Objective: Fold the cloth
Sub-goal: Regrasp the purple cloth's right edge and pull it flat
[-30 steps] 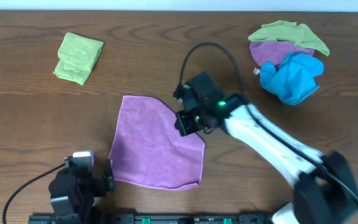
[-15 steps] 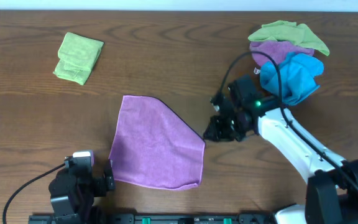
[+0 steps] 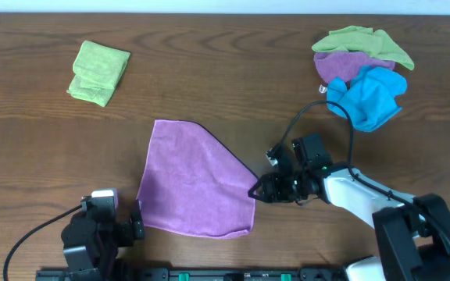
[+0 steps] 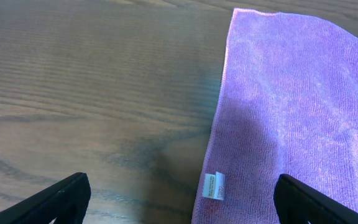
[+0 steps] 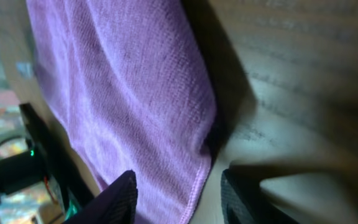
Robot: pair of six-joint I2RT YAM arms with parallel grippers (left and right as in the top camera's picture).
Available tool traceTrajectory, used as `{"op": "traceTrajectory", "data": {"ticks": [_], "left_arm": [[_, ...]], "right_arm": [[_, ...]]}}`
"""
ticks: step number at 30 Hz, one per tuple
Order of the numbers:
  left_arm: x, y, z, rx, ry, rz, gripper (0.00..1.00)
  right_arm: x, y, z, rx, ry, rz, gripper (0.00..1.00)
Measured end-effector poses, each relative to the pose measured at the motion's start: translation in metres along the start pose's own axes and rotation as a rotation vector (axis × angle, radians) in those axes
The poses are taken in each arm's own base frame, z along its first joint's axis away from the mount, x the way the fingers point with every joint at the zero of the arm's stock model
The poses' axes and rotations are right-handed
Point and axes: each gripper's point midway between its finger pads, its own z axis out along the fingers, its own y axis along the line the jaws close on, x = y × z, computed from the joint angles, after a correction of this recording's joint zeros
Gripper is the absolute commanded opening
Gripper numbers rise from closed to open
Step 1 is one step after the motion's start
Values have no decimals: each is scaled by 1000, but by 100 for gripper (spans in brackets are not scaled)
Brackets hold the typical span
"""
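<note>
Dark brown wood-grain tabletop (image 3: 37, 148) fills every view, with a pale strip along its far edge in the overhead view. The cloth (image 3: 198, 183) lies flat on it, ahead of the left gripper (image 3: 135, 221) and a little to its right. The right gripper (image 3: 262, 191) sits at its right-hand corner. The cloth's long axis runs from the far side toward the robot's side, and one straight hem follows that line. The far right corner is cut off by a slanted edge, so the outline narrows away from the robot. A small white tag (image 4: 214, 186) sits on the hem nearest the left jaws.

The left jaws stand wide apart and empty over bare wood and the cloth's near hem. The right jaws are apart too, and the cloth's stitched edge (image 5: 197, 180) lies in the gap between them, unclamped. That view is dim and tilted, and shadow hides the corner itself.

Well beyond both grippers, a folded lime-green cloth (image 3: 98, 72) lies to the left. To the right is a heap of a lime-green cloth (image 3: 363, 43), a purple cloth (image 3: 342, 66) and a bright blue cloth (image 3: 368, 97).
</note>
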Motion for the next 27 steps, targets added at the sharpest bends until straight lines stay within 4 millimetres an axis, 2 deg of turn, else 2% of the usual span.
{"op": "traceTrajectory", "data": {"ticks": [5,11,16,22,27], "left_arm": [[0,0,0,0,0,0,95],[0,0,0,0,0,0,95],[0,0,0,0,0,0,95],[0,0,0,0,0,0,95],[0,0,0,0,0,0,95]], "right_arm": [[-12,7,1,-36,-52,-15,59],[-19,9,1,-46,-80,-10,60],[-24,20,4,-81,-101,-31,60],[-40,48,1,-188,-155,-86,58],[-58,77,-9,-307,-228,-170,53]]}}
